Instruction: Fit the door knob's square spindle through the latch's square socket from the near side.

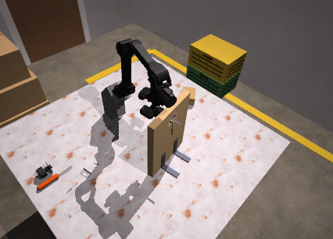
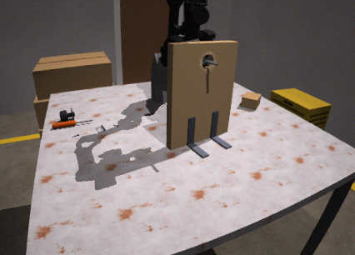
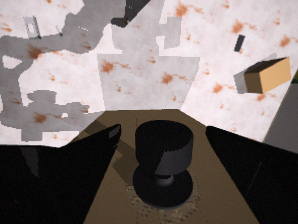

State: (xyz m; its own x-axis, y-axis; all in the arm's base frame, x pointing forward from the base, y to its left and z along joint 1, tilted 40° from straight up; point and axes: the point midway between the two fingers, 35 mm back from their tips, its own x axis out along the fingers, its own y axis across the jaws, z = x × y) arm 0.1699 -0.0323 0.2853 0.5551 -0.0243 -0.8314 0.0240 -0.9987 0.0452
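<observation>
The wooden board [image 1: 166, 139] [image 2: 200, 101] [image 3: 115, 195] stands upright on two grey brackets. The black door knob [image 3: 164, 150] is on its robot-facing side, and its round plate [image 3: 161, 196] lies at or very close to the wood; a thin gap cannot be ruled out. The square spindle [image 1: 177, 122] [image 2: 212, 63] sticks out of the hole on the far side. The latch's socket is mostly hidden behind the plate and around the spindle. My gripper [image 3: 163, 128] is open, one finger on each side of the knob, apart from it.
An orange screwdriver [image 1: 48, 182] [image 2: 64, 124] and a small black part [image 1: 43, 170] [image 2: 66, 115] lie at the table's left, with small metal pieces nearby. A small cardboard-coloured block [image 2: 251, 100] [image 3: 272, 76] lies beyond the board's right side.
</observation>
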